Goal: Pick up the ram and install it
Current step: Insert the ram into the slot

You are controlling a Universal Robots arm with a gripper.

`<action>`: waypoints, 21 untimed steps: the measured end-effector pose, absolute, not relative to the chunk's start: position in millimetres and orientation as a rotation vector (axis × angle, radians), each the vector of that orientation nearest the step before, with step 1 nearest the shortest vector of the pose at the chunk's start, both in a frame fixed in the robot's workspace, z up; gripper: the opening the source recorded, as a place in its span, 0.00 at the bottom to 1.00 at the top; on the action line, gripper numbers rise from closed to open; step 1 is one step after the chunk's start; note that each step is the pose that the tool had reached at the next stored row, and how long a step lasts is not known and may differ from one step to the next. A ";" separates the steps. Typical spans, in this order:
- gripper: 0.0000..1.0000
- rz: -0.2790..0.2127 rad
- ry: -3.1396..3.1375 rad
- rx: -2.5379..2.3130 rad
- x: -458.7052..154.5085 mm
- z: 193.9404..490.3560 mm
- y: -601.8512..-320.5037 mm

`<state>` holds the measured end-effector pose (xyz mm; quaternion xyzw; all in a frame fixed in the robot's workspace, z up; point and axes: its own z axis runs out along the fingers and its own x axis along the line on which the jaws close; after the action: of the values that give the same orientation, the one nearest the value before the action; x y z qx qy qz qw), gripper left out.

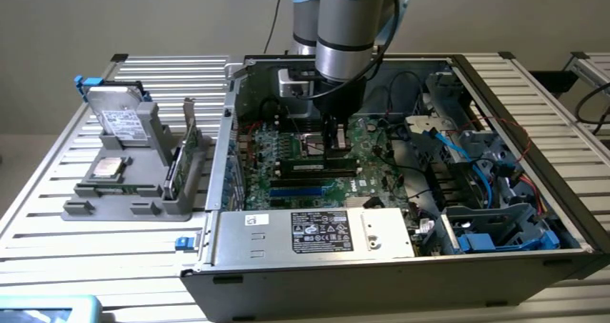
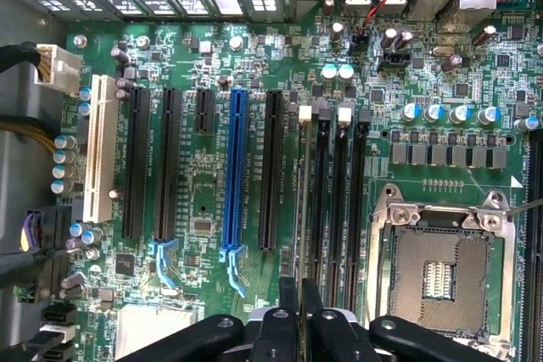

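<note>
While the jaws clamp narrowly on the ram [image 1: 319,167], held edge-on over the black slots [image 2: 338,192] at the exterior view's centre, installation seems underway, demanding straight, even pressing.

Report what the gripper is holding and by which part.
The gripper appears shut on the thin green ram stick, pinching its upper long edge near mid-length.
</note>
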<state>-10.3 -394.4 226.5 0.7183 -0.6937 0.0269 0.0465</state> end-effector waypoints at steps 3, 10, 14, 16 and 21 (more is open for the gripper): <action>0.13 0.082 -2.117 2.192 -10.6 226.2 -394.1; 0.13 0.083 -2.117 2.192 -11.1 224.9 -393.9; 0.13 0.084 -2.118 2.193 -11.1 224.0 -393.9; 0.13 0.084 -2.118 2.193 -11.1 223.6 -393.9; 0.15 0.084 -2.118 2.193 -11.3 222.8 -393.9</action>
<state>-11.3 -393.9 222.8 0.7183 -0.6937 0.0276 0.0459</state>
